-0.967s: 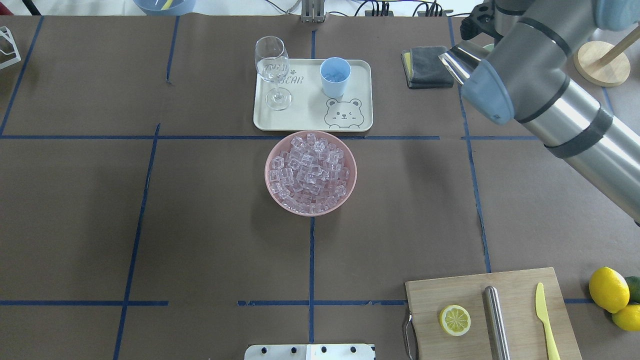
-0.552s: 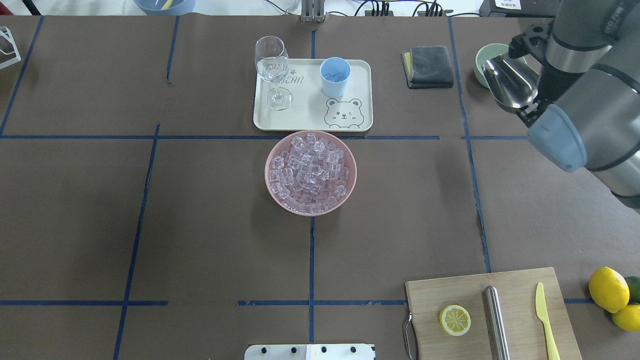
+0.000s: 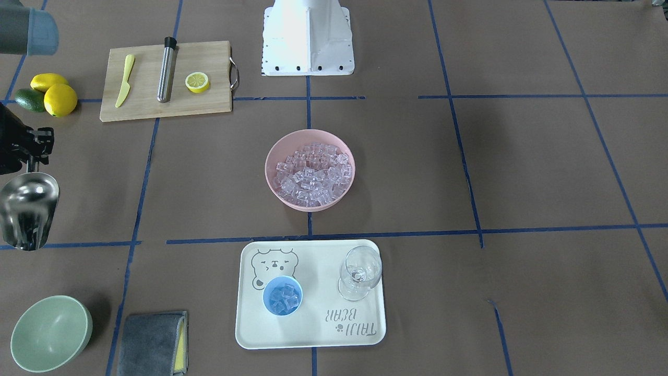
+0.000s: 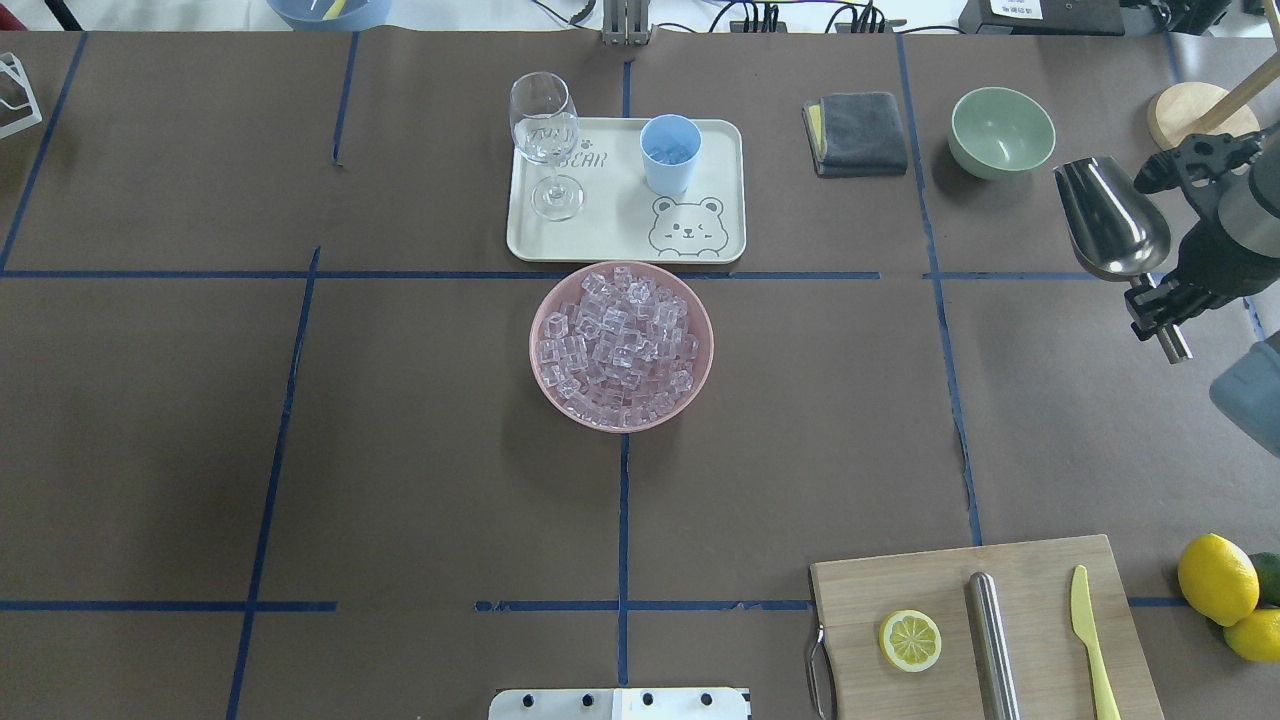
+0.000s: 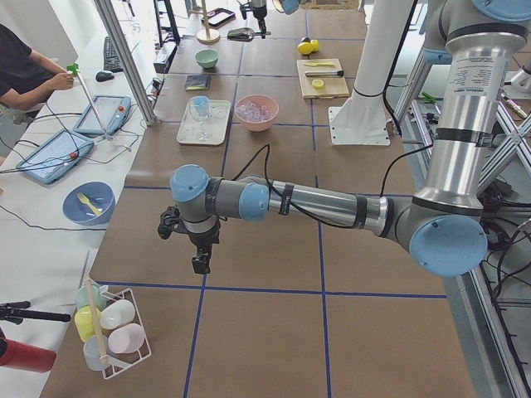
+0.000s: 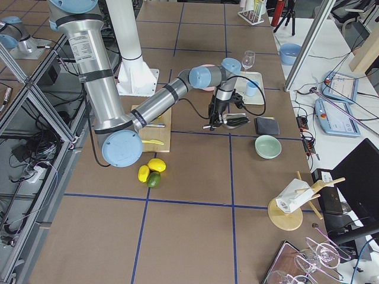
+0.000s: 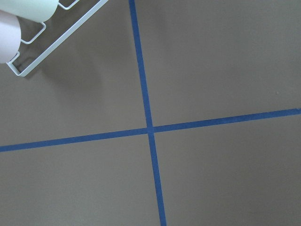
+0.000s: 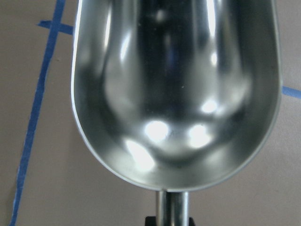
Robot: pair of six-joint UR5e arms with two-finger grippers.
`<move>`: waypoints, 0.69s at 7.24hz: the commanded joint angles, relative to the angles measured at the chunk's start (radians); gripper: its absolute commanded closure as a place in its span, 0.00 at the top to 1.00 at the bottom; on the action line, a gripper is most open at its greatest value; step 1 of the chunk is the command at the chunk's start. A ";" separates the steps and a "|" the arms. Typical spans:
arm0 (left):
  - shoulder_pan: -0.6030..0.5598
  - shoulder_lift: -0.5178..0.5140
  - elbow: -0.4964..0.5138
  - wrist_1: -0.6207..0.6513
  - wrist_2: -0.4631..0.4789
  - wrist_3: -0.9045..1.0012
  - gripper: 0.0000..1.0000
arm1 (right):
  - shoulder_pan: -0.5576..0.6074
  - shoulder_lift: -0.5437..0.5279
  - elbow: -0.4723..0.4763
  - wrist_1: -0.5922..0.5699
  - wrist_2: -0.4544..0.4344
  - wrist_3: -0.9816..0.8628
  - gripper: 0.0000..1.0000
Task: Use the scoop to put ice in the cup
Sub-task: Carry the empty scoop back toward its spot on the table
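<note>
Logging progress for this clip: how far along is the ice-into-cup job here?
Done: some ice already sits in the cup. In hand: the right gripper holds the scoop, empty, off by the table's right side, away from cup and pink bowl. Remaining: probably only setting the scoop down, unless more ice is wanted.

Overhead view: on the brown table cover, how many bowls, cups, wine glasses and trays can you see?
Bowls: 2, the pink bowl and the green bowl.
Cups: 1, the light-blue cup.
Wine glasses: 1, the wine glass.
Trays: 1, the tray.
Total: 5.
</note>
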 commanded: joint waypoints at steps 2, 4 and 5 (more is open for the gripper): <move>-0.003 0.010 0.006 0.001 -0.003 0.003 1.00 | -0.102 -0.060 -0.039 0.196 0.065 0.392 0.00; -0.003 0.008 0.006 -0.001 -0.003 0.003 1.00 | -0.182 -0.061 -0.059 0.231 0.058 0.480 0.00; -0.003 0.008 0.006 -0.001 -0.003 0.003 1.00 | -0.190 -0.081 -0.072 0.250 0.061 0.478 0.00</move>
